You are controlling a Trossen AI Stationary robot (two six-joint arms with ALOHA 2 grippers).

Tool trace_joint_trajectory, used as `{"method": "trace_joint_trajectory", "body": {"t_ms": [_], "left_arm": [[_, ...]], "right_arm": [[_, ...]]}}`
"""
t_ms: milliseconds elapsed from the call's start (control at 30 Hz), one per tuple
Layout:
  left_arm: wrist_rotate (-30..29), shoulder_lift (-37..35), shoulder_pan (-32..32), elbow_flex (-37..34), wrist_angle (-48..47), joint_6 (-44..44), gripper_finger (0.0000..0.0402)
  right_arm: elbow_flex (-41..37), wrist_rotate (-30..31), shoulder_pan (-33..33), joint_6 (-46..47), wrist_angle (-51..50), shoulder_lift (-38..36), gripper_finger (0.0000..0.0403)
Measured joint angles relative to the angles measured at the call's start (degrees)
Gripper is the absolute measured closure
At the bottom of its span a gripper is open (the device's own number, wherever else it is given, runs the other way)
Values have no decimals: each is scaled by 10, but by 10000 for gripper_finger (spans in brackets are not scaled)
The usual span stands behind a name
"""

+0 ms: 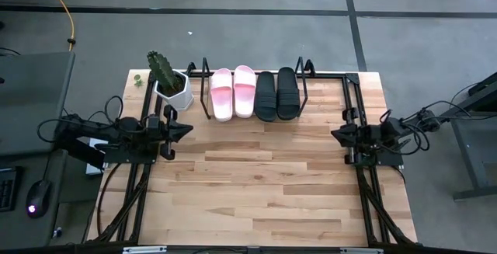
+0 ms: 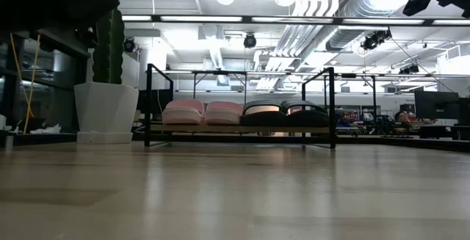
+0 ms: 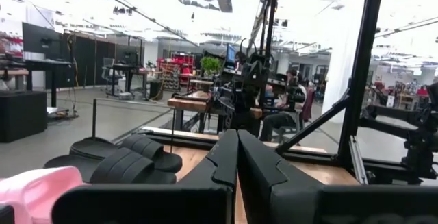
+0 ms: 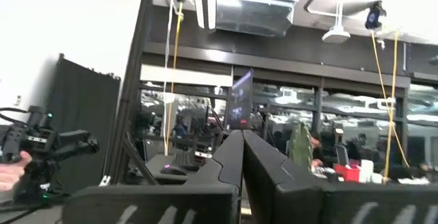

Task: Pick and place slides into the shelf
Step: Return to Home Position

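Observation:
All the slides sit side by side on the shelf at the table's far edge: two pale pink slides on the left, two black slides on the right, soles down on its board. The low view shows the pink slides and the black slides within the wire frame. My left gripper is shut and empty over the table's left side, below the pot. My right gripper is shut and empty over the right side. In the left wrist view the black slides lie beyond the shut fingers.
A white pot with a cactus stands at the shelf's left end, close to my left gripper. The wooden tabletop stretches between both arms toward the near edge. A mouse lies off the table at left.

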Motion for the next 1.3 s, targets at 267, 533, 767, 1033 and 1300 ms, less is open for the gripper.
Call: {"method": "trace_joint_trajectory", "body": {"t_ms": [267,533,767,1033,1300], "left_arm": [[0,-2,0,0,-22,-1,401],[-1,-2,0,0,-38,15,401],[-1,-2,0,0,-49,27,401],[-19,-2,0,0,-80,29,401],[0,-2,0,0,-95,53,401]], "right_arm": [[0,26,0,4,-29,0,403],[0,3,0,-6,-50,0,403],[0,-6,0,-6,-90,0,403],[0,41,0,0,-164,0,403],[0,46,0,7,-220,0,403]]}}
